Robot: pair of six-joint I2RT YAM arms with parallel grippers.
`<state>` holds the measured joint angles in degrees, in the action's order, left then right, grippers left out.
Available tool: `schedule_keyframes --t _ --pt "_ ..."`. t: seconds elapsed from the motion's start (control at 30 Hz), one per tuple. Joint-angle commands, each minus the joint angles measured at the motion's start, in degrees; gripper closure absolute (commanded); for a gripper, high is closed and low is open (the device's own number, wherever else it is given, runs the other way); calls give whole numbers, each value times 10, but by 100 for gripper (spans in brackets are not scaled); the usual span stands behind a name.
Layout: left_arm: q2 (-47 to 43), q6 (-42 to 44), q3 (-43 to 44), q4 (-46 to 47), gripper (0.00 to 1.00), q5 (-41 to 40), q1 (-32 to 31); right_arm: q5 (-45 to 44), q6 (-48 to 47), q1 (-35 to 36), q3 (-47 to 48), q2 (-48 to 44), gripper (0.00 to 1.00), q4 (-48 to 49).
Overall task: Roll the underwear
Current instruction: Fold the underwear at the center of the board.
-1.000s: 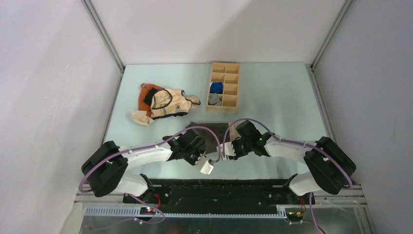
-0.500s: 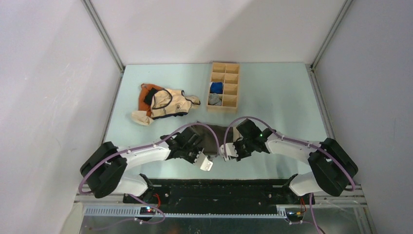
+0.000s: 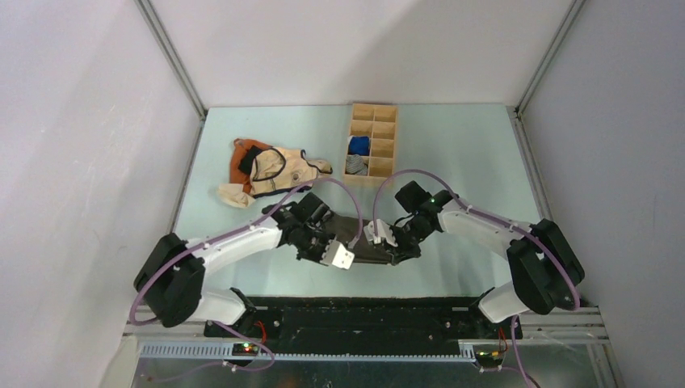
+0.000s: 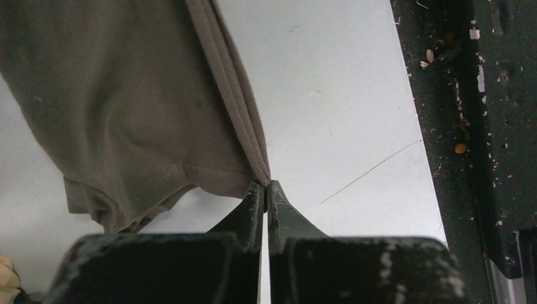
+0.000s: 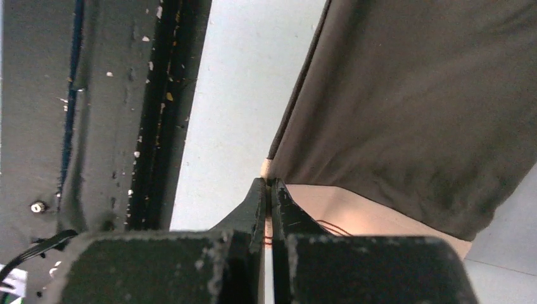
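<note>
both tools are clamped on the underwear (image 4: 139, 114): the left gripper (image 4: 266, 187) has its jaws together on a stitched, doubled edge of the dark olive cloth, and the right gripper (image 5: 269, 183) is pinched shut on a corner where the pale waistband (image 5: 335, 212) shows under the dark fabric. seen from above, the underwear (image 3: 373, 252) is a dark band strung between the two arms over the near part of the table (image 3: 452, 153), well apart from the cream-and-orange garment (image 3: 271, 171) and the wooden divider box (image 3: 371, 144) at the far side. its long axis looks to run left to right, roughly along the table's near edge, with the waistband end seemingly toward the right arm and the rest sagging away from the two pinch points; whether any part of it rests on the table i cannot tell. the main risk, as i judge it, is slip: each grip bites only the very rim of soft cloth, so an uneven pull or a quick swing could tug one corner free and let the piece collapse in a heap. if the arms draw apart too hard the fabric may stretch and twist, and a roll started on it would likely come out skewed. the slack part could also bunch or fold on itself when laid down, and the two wrists are close enough that a careless turn might knock them together.
</note>
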<state>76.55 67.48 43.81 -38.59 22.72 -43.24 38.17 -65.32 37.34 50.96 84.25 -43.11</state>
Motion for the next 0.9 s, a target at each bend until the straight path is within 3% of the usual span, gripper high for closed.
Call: schedule_keyframes --t 0.0,0.33,0.87 --pt "40 -10 62 -81 100 36 30 43 20 -23 40 20 100 -70" --pt "166 -20 231 -130 100 42 78 87 28 -106 132 107 100 -130" --pt "264 7 373 -193 100 2 119 124 38 -171 324 262 100 -261"
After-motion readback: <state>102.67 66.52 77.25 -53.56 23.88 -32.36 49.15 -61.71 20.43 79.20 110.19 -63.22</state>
